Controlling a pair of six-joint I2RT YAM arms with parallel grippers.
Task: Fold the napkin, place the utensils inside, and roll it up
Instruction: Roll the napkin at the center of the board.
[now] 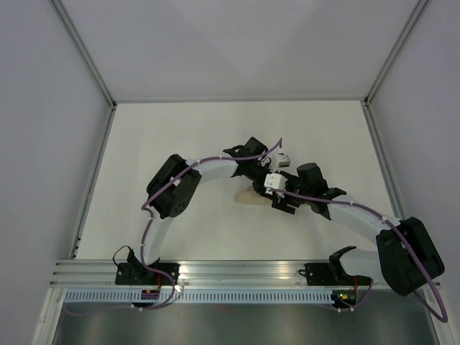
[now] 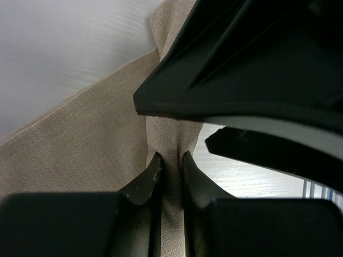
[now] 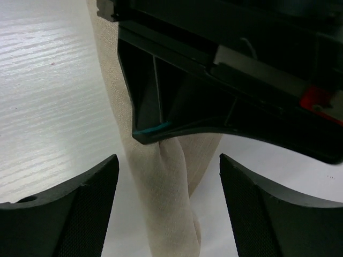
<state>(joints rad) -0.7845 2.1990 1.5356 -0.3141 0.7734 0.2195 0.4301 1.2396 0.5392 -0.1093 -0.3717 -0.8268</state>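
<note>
Woven tan napkin point(image 2: 80, 139), bunched into a ridge, is pinched in the left gripper point(image 2: 171, 163); the right gripper point(image 3: 169, 174) stands wide open astride it.

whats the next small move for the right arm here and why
Probably close the right gripper on the bunched strip of napkin that runs between its open jaws. The left gripper pinches a fold of the same cloth just above, so a second hold would likely let both arms spread or fold it.
</note>
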